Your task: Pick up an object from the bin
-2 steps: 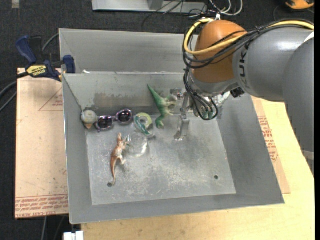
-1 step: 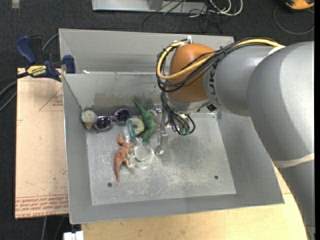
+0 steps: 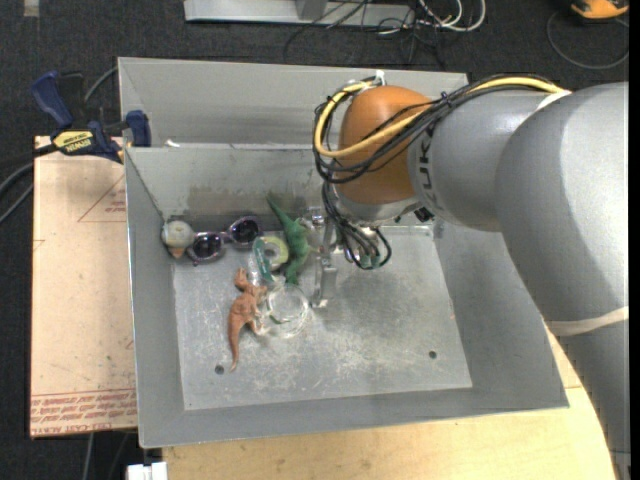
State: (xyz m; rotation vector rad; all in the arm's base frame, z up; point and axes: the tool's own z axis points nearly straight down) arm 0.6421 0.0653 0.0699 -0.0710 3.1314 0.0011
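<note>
End effector (image 3: 321, 276) beside green dinosaur (image 3: 294, 234); perhaps touching.

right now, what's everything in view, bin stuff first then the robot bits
bin: one, grey metal, middle of the view
small ball: one, whitish, back left corner
sunglasses: one pair, dark, along the back wall beside the ball
green toy figure: one, green, by the back wall, just left of the tool
ring-like piece: one, pale green, between sunglasses and green figure; kind unclear
dinosaur toy: one, orange-brown, on the floor left of centre
clear plastic piece: one, see-through, right beside the dinosaur
arm: one, grey with orange cover, from the right
tool: one, metal, low by the clear piece
</note>
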